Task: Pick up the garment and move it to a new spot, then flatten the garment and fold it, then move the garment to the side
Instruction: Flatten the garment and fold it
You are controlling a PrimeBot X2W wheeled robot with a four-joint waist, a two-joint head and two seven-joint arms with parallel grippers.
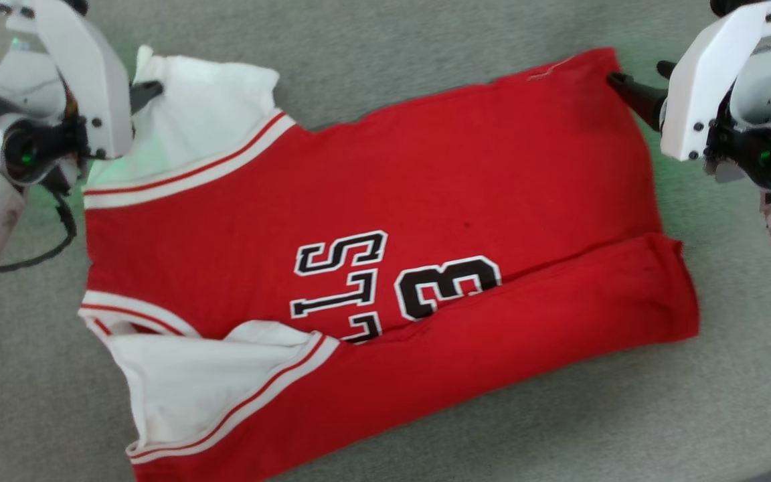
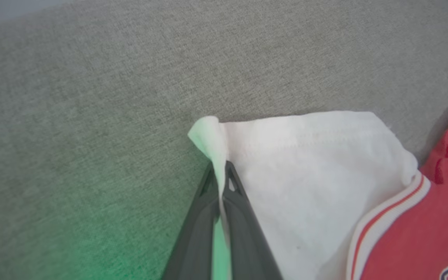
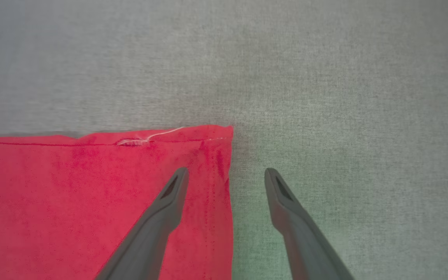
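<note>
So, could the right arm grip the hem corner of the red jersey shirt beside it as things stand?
Probably yes: the right arm's fingers are open and straddle the corner edge of the bright red jersey shirt, with nothing in the way.

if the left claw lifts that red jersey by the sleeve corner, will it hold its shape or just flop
Probably flops: the jersey lies in soft folds, and its white sleeve puckers where the left claw pinches it. Likely light for its size, being thin cloth. Pushed, it would probably bunch on the grey fabric surface rather than slide.

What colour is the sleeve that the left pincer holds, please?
The sleeve is white; left wrist view shows best.
</note>
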